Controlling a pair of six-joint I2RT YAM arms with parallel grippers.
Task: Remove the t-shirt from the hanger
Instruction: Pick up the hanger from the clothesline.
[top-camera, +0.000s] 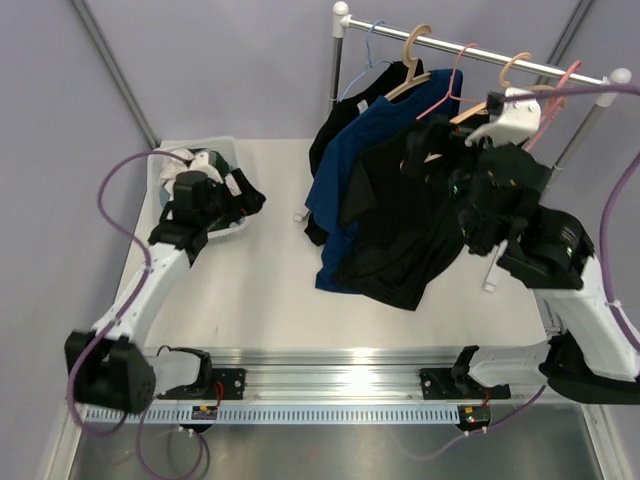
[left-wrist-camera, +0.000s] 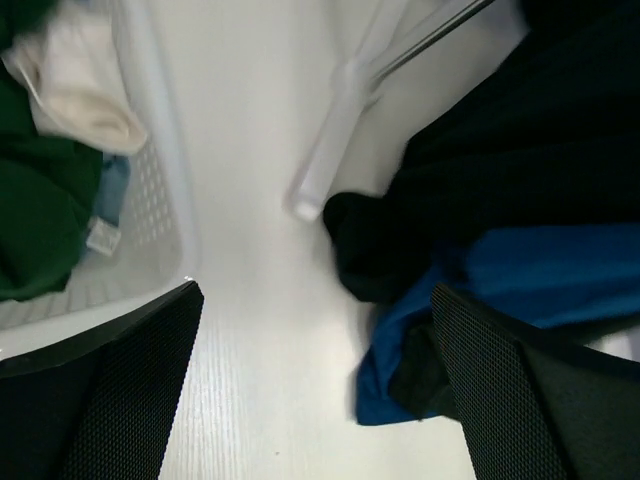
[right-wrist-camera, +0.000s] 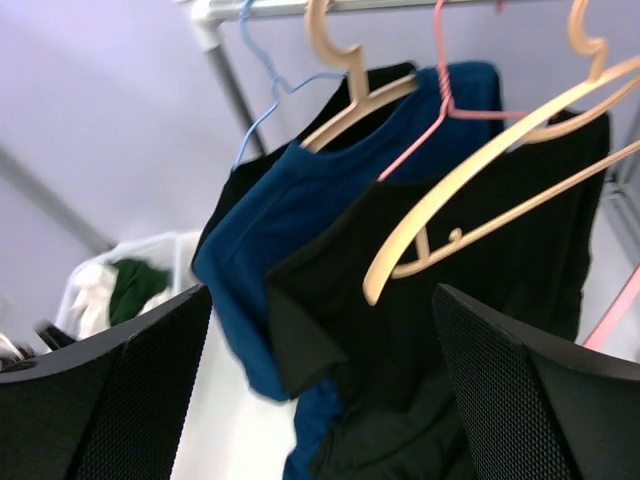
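Top external view: three t-shirts are hanging from a white rail (top-camera: 480, 50) at the 1 o'clock corner of the table (top-camera: 270, 290), and their lower hems are trailing onto its pale surface. The front black t-shirt (top-camera: 405, 230) is riding a pink hanger (right-wrist-camera: 441, 60). A blue t-shirt (top-camera: 350, 160) is sitting just behind it on a wooden hanger (right-wrist-camera: 372, 93). A second black t-shirt (top-camera: 335, 125) is hanging at the back from a pale blue wire hanger (right-wrist-camera: 283, 92). A bare wooden hanger (right-wrist-camera: 455, 185) is dangling nearest the right arm. The right gripper (right-wrist-camera: 320, 395) is hovering high at 3 o'clock of the clothing, beside the rail. Its fingers are spread wide and are grasping nothing. At 10 o'clock, the left gripper (left-wrist-camera: 315, 395) is pointing down at the tabletop between a white basket (left-wrist-camera: 165, 210) and the pooled blue and black fabric. Its claw is likewise released and empty. The basket is holding white and green laundry, and the rack's white foot (left-wrist-camera: 335, 140) is lying on the table at 3 o'clock of the left fingers.
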